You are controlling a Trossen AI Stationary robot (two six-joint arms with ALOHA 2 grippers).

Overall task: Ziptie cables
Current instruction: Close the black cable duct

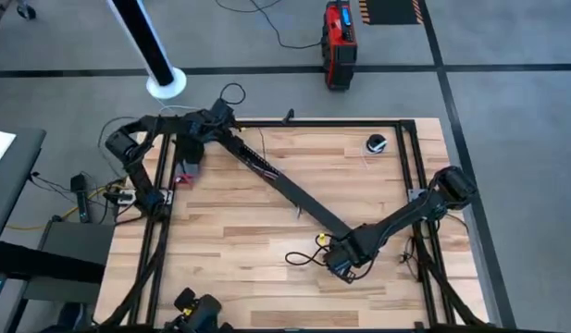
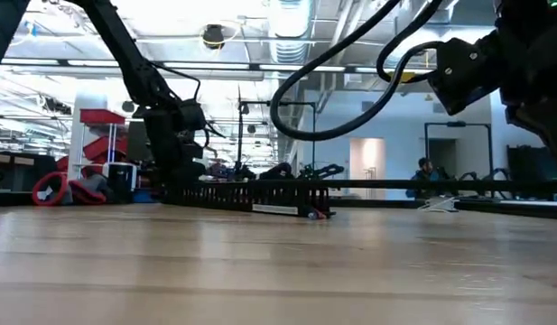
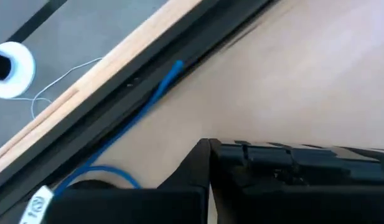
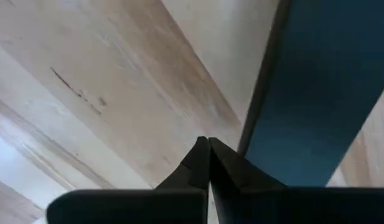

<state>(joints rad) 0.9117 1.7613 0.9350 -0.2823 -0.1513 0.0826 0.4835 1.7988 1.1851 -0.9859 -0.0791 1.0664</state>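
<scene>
Wooden worktop (image 1: pixel 229 231) from above: the long black channel (image 1: pixel 285 190) with the cables (image 1: pixel 264 164) runs from ten o'clock to four o'clock. Left gripper (image 1: pixel 188 153) sits at its far end, nearer the cables; right gripper (image 1: pixel 341 262) at its near end. Low view: channel lies flat. Left wrist: a blue wire (image 3: pixel 142 109); jaws cannot be told. Right wrist: jaws pressed together, empty.

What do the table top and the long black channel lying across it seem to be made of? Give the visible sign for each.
The table top looks like pale wood: parallel planks with grain lines and a light satin sheen, probably sealed. The long black channel looks like matte black plastic, judging by the even comb-like slots along its edge in the low view, though painted metal cannot be ruled out.
</scene>
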